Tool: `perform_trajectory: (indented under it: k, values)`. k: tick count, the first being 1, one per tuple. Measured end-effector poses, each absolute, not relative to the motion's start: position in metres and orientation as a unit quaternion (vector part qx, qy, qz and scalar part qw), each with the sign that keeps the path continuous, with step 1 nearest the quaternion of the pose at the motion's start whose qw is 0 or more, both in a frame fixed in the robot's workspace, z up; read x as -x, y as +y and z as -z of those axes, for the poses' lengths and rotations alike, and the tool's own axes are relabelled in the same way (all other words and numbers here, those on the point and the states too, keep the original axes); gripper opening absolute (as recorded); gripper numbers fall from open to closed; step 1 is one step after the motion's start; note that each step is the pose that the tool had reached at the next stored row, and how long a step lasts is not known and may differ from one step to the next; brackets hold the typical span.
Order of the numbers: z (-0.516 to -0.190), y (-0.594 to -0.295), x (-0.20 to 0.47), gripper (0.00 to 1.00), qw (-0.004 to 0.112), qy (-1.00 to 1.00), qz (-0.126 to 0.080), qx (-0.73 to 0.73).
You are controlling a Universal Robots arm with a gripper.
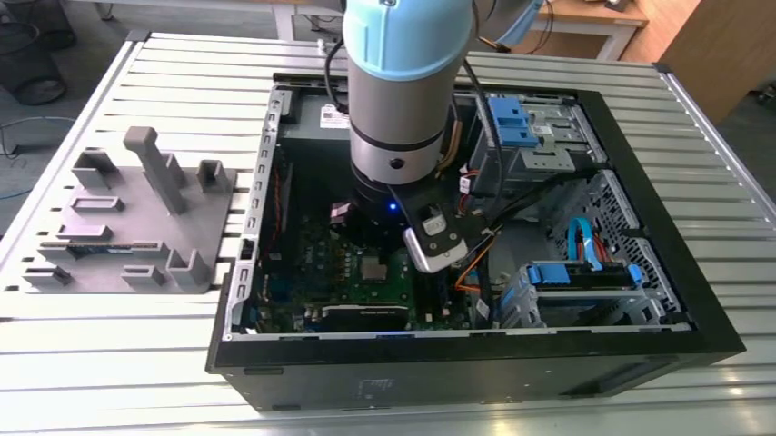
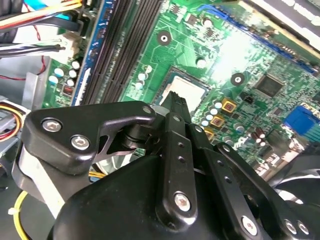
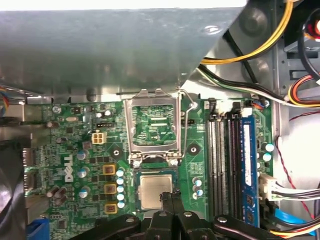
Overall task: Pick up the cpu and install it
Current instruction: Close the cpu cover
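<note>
Above motherboard point(image 3: 75, 150) middle, inside open computer case point(image 1: 485, 368), my gripper point(image 3: 168, 196) hangs with fingers pressed together, holding nothing, tips over cpu point(image 3: 152, 190) edge. cpu lies flat in socket point(image 3: 156, 172), load plate point(image 3: 152, 125) hinged up. I judge: keep chip level, no sideways push.

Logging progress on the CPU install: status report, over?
Gripper shut, tips at the cpu edge. Cpu lying flat on the motherboard. Retention frame hinged open, not over it.
</note>
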State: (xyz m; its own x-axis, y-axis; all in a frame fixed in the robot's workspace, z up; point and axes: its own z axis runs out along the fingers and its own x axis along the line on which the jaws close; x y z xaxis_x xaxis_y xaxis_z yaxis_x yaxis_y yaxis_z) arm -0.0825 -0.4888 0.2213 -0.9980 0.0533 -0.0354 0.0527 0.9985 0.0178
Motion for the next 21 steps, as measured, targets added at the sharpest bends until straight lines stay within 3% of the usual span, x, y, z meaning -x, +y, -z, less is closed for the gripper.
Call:
perform_trajectory:
  k: [21]
  values:
    - [-0.2196,-0.4802,0.0730,0.11,0.018,1.000,-0.010,0.021]
